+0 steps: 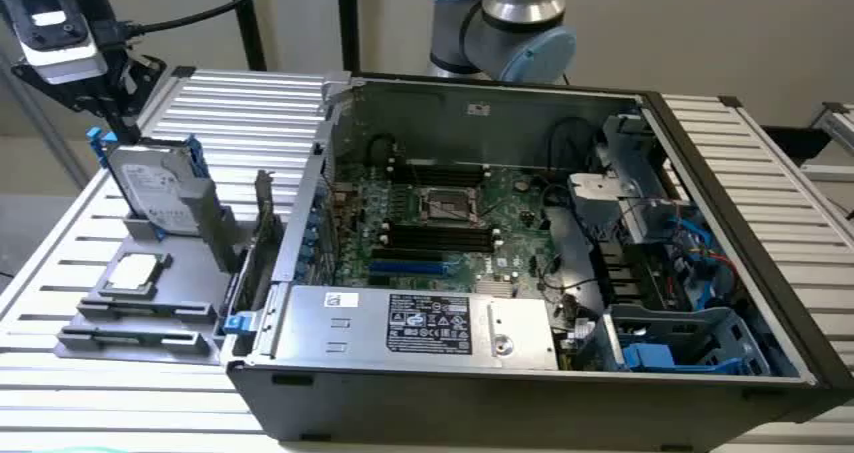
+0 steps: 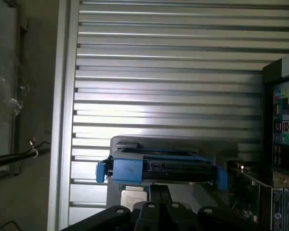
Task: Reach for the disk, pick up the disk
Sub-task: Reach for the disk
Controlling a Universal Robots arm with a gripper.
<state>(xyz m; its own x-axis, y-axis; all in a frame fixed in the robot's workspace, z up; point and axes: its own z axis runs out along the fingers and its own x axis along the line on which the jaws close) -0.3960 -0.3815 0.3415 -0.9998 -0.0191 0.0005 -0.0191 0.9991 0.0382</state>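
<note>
One tool point(image 1: 123, 130) atop upright disk point(image 1: 154, 188)

Closed pincer point(image 1: 118, 131) at top corner of upright disk point(image 1: 154, 188); open computer case point(image 1: 534, 408) beside.

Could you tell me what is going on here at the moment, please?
A robot arm's gripper sits at the disk, which stands upright in a grey holder on the slatted table, beside an open computer case. The fingers are shut right at the disk's upper edge; whether they actually grip it is not clear. The disk is not yet lifted out of the holder.
</note>
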